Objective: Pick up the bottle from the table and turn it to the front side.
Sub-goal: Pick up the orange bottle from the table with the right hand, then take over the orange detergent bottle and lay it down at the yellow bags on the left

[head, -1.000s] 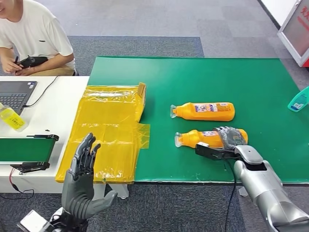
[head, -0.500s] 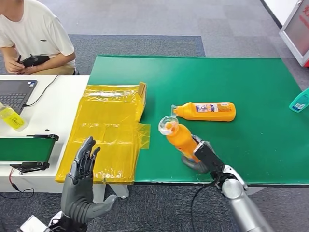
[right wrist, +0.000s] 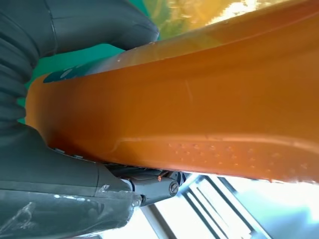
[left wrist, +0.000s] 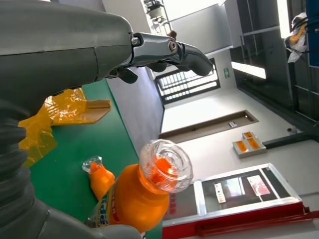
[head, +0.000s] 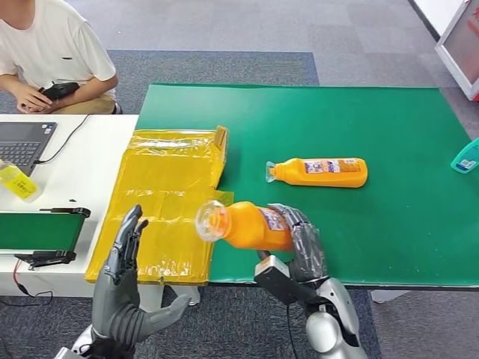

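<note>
Above the bench [head: 350,112] edge, right hand [head: 302,243] grips the lifted bottle [head: 248,226]; left hand [head: 121,277] open; turning remains.

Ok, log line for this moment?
right hand: holds orange bottle, lifted, cap leftward | left hand: open | second bottle: lying on table

An orange bottle [head: 251,226] with a clear cap is held in the grey right robot hand [head: 302,243]. Beyond it, a second orange bottle [head: 319,172] and a green table [head: 395,134] are seen; yellow plastic [head: 164,198] beside it.
</note>
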